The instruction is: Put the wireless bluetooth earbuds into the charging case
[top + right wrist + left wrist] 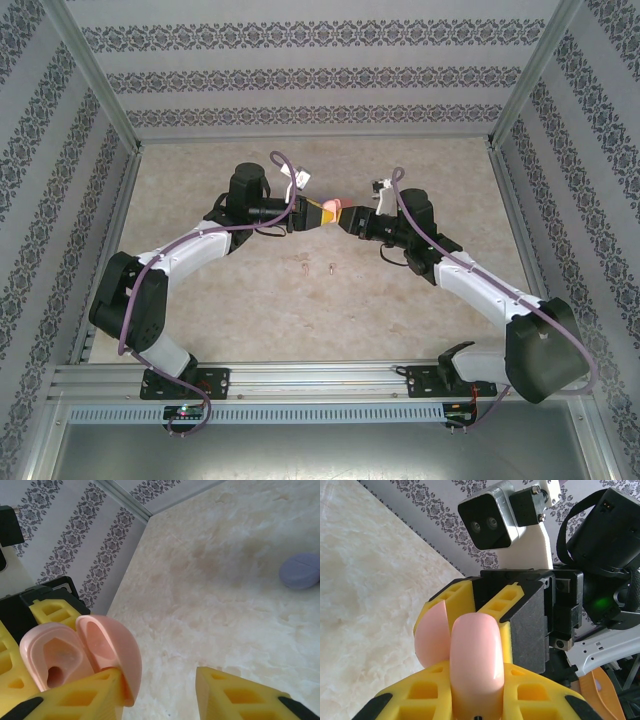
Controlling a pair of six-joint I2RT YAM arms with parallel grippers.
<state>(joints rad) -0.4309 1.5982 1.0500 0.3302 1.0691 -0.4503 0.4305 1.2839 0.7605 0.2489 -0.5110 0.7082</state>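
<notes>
Aloft, left gripper [318,212] pinched the pink charging case [475,660], lid [112,650] open, apparently presenting it | right gripper [352,218] fingers [240,695] spread, one beside lid, likely bracing | one earbud [306,267], second earbud [331,266] lay on table [250,300], uninserted

The left gripper [322,211] and right gripper [350,216] meet at a pink case [338,206] mid-table, barring passage there. Two earbuds [305,267] lie on the bare table [420,300] on the near side, with wide room around them. Patterned walls [560,180] shut three sides; a purple case [300,571] sits well clear of the grippers.
</notes>
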